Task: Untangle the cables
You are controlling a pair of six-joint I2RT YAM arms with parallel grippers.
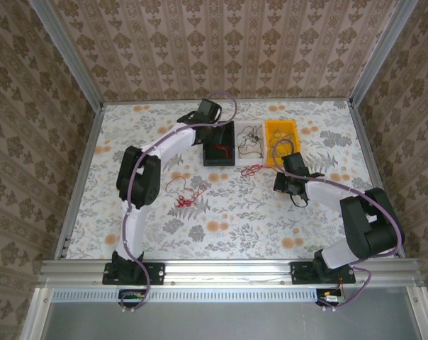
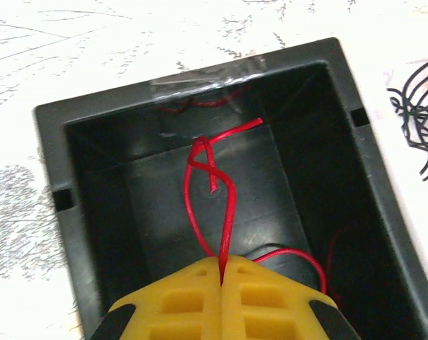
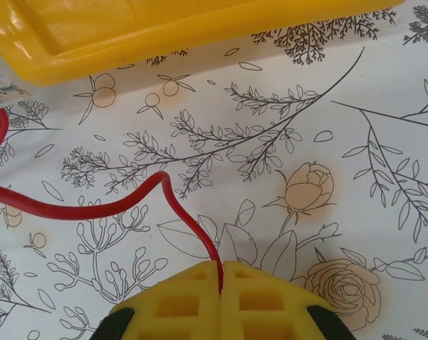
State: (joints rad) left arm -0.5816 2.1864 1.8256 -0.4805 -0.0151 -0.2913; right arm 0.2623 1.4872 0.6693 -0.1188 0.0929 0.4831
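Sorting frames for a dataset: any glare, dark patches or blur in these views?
Left wrist: glare on the tape at the black bin's far rim, interior dark, red cable sharp. Right wrist: highlights on the yellow bin. Top external: even light.

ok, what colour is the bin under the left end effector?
Black bin; clearest in left wrist view.

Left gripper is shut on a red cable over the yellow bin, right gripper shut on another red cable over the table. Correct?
Not quite. The left wrist view shows the left gripper shut on a red cable over the black bin, not the yellow one. The right gripper is indeed shut on another red cable over the table.
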